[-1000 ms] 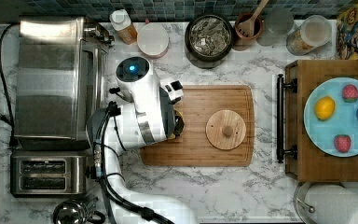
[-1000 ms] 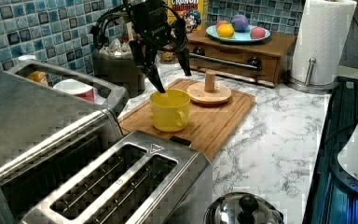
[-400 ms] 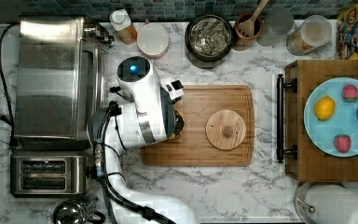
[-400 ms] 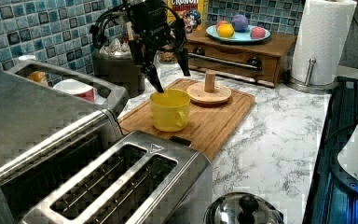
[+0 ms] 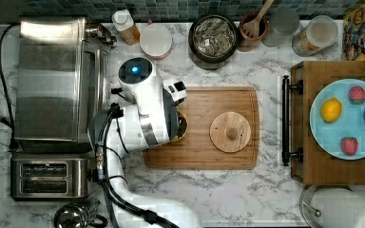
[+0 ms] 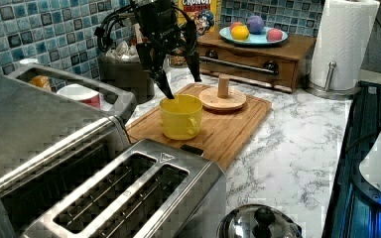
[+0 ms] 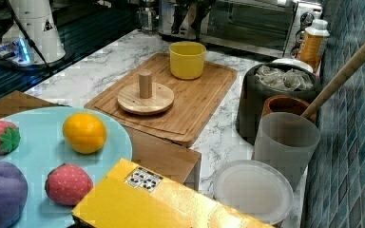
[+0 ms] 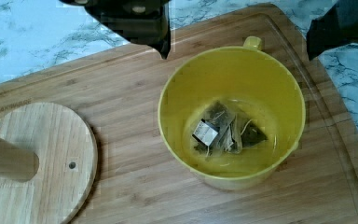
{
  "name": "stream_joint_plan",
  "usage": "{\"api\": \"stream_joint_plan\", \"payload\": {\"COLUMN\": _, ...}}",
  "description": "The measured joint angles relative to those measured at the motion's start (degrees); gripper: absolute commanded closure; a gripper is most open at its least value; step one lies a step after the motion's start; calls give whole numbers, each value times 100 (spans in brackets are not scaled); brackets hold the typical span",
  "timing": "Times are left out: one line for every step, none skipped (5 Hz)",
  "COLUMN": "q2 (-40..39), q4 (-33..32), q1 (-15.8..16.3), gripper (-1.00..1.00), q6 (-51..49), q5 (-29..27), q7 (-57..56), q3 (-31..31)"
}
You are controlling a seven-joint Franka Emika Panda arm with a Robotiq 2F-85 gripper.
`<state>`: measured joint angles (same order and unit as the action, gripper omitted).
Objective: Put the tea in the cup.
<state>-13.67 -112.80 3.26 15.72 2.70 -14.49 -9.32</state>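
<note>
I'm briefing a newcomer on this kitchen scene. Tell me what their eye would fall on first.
The yellow cup on the wooden cutting board stands out, with a tea bag lying at its bottom. The gripper hangs open just above its rim, and the round wooden lid sits beside it on the board.

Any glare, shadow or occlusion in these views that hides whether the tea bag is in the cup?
The wrist view is evenly lit and shows the tea bag on the cup's floor. In the top view the arm covers most of the cup. In the left and right views the cup wall hides the inside, and the open pincer looks dark above it.
</note>
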Motion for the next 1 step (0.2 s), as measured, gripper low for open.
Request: {"api": "stream_joint_plan", "payload": {"q2": 1, "q4": 0, "q1": 1, "gripper": -100, "q6": -3, "q5": 0, "q7": 0, "q3": 12}}
